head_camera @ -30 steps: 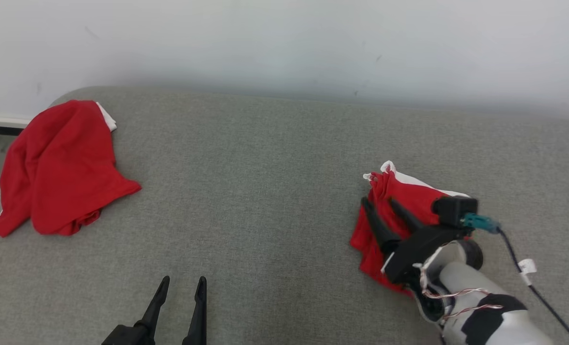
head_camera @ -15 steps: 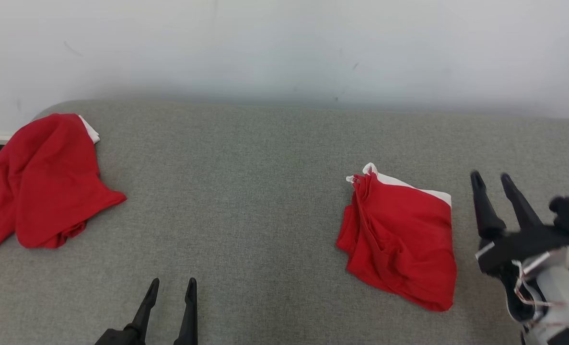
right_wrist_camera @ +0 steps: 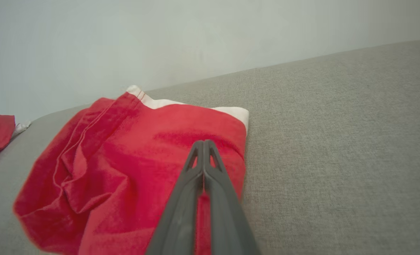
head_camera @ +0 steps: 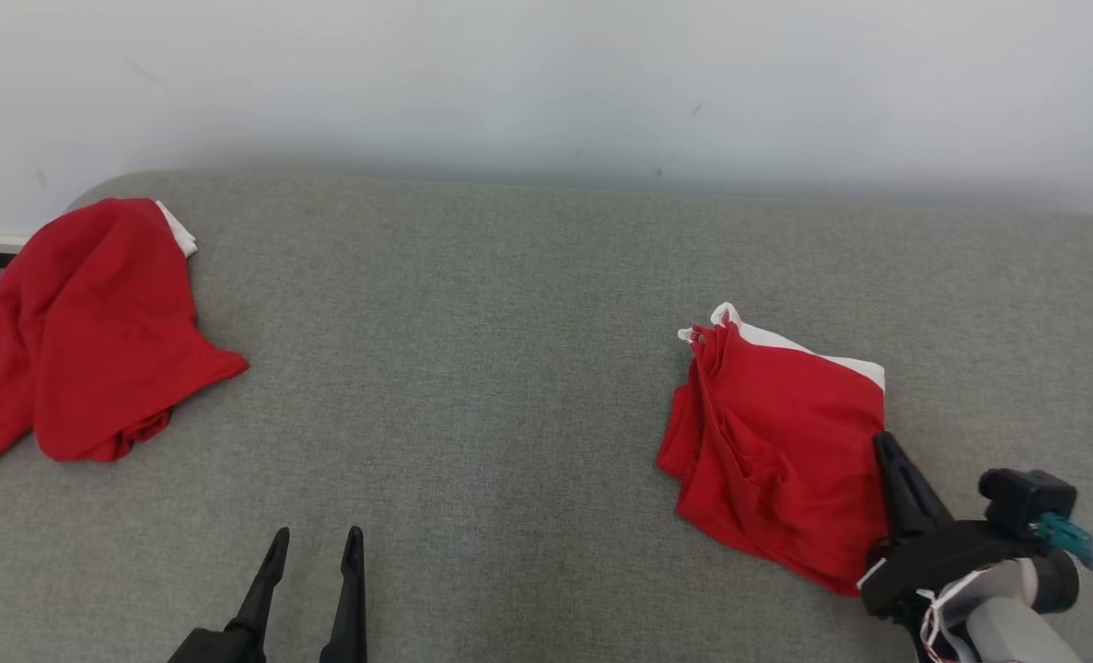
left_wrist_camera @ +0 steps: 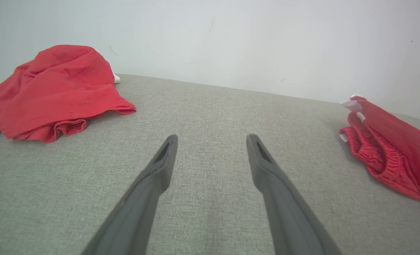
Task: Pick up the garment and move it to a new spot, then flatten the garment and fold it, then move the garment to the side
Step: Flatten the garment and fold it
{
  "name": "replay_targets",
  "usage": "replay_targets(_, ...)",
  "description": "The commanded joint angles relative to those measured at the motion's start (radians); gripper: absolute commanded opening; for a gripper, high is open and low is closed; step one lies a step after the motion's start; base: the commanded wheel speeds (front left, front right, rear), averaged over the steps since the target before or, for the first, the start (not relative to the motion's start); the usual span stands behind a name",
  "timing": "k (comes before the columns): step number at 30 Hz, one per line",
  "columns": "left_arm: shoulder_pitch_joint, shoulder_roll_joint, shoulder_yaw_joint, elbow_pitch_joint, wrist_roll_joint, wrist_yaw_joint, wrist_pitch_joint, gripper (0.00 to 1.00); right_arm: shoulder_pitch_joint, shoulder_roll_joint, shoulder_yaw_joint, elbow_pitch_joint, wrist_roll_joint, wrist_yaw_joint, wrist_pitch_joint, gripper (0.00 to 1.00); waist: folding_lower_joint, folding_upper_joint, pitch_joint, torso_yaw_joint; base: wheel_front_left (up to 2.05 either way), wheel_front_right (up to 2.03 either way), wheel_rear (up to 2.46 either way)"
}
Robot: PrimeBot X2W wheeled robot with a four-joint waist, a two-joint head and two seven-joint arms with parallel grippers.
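Two garments on the grey cushion (head_camera: 509, 368): crumpled red garment (head_camera: 86, 331) far left, well apart from the left gripper (head_camera: 318, 534), jaws spread and empty; folded red garment (head_camera: 776, 442) at right, its right edge beneath the right gripper (head_camera: 881, 441), jaws pressed together

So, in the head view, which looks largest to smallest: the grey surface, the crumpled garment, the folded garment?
1. grey surface: by far the largest.
2. crumpled garment and folded garment: they look about alike, and the crumpled one reaches the picture's edge, so I do not rank them.
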Motion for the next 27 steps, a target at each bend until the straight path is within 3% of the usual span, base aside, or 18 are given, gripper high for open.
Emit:
replay_targets(1, -0.005, -0.001, 0.003, -0.003, 0.012, 0.0, -0.003, 1.0, -0.014, 0.006, 0.01, 0.004, -0.016, -0.002, 0.0, 0.0, -0.0001, -0.0001, 0.005, 0.006, 0.0, 0.0, 0.0)
replay_targets(14, -0.022, -0.001, -0.006, 0.008, -0.006, -0.004, -0.003, 1.0, -0.106, 0.092, 0.128, 0.145, -0.088, -0.002, 0.0, 0.0, -0.0001, -0.0001, 0.023, 0.071, 0.0, 0.0, 0.0)
replay_targets(27, -0.022, -0.001, -0.008, 0.014, -0.017, 0.0, -0.003, 1.0, -0.103, 0.202, 0.244, 0.12, -0.092, -0.002, 0.0, 0.0, -0.0001, -0.0001, 0.025, 0.084, 0.0, 0.0, 0.0)
